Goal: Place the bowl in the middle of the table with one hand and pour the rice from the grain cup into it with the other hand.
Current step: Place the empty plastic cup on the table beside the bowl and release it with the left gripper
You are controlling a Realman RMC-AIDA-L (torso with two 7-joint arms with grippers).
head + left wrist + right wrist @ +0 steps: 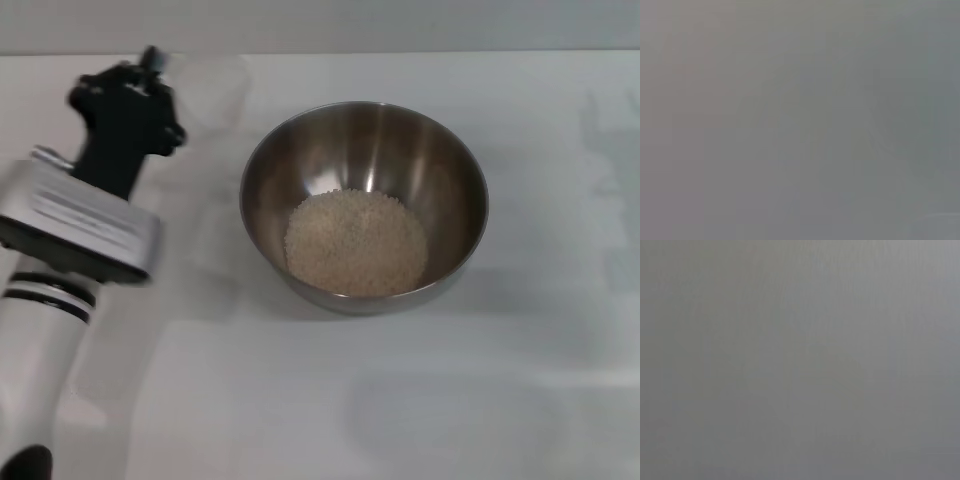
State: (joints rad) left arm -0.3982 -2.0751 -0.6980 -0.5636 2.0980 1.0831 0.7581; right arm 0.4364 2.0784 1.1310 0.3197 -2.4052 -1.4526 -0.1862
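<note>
The steel bowl (pixel 363 160) stands in the middle of the white table (pixel 400 400). A heap of pale rice (pixel 355 243) lies in its bottom. My left gripper (pixel 158 78) is at the far left, left of the bowl, shut on the handle side of the clear grain cup (pixel 210 90). The cup is held above the table, apart from the bowl's rim, and looks empty. My right gripper is out of the head view. Both wrist views show only plain grey.
The table's far edge (pixel 400 53) runs just behind the bowl and the cup. My left arm's white and silver wrist (pixel 75 230) covers the table's left side.
</note>
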